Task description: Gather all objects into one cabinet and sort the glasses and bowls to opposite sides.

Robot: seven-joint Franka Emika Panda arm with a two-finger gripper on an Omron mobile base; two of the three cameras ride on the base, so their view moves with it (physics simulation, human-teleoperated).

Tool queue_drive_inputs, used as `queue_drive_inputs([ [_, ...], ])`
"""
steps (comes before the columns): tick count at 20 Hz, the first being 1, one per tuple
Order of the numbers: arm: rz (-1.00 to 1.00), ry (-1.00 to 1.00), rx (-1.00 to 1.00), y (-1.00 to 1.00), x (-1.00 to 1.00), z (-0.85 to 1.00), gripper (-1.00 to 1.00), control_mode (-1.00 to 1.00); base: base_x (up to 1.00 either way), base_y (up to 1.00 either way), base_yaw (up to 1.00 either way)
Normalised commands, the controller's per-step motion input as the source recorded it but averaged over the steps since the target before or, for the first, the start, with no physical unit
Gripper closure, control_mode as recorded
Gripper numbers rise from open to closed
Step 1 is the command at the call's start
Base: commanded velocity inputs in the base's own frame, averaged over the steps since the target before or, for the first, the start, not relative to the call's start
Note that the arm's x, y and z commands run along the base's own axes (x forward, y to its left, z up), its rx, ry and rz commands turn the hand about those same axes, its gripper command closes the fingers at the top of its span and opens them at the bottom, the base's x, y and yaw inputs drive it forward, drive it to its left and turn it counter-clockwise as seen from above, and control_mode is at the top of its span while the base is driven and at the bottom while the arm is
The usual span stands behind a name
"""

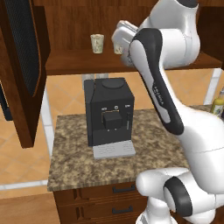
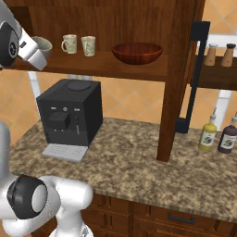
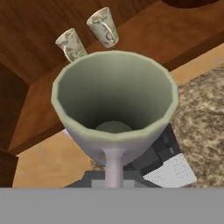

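Gripper (image 2: 39, 52): closed on the handle of the grey cup, held at the left end of the cabinet shelf (image 2: 92, 67). Two cream cups (image 2: 69, 44) (image 2: 88, 46): upright on the shelf, just right of it. Dark red-brown bowl (image 2: 137, 53): further right. Coffee machine (image 1: 109, 113): on the counter (image 2: 134, 166) below.

Bare shelf stretch between cream cups (image 2: 78, 45) and bowl (image 2: 137, 53); coffee machine (image 2: 69, 115) on the counter below.
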Motion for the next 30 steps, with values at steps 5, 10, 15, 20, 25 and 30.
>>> queue_drive_inputs([
  [5, 0.00, 0.31, -0.17, 0.01, 0.73, 0.00, 1.00, -1.00, 0.00, 0.00, 0.00],
  [10, 0.01, -0.02, -0.08, 0.04, 0.16, 0.00, 1.00, -1.00, 0.00, 0.00, 0.00],
  [15, 0.00, -0.03, -0.05, 0.00, 0.16, 0.00, 1.00, -1.00, 0.00, 0.00, 0.00],
  [20, 0.00, -0.24, -0.16, 0.00, 0.57, -0.01, 1.00, -1.00, 0.00, 0.00, 0.00],
  [25, 0.00, -0.13, -0.08, 0.00, 0.06, -0.02, 1.00, -1.00, 0.00, 0.00, 0.00],
  [30, 0.00, -0.24, -0.11, -0.11, 0.61, -0.31, 1.00, -1.00, 0.00, 0.00, 0.00],
])
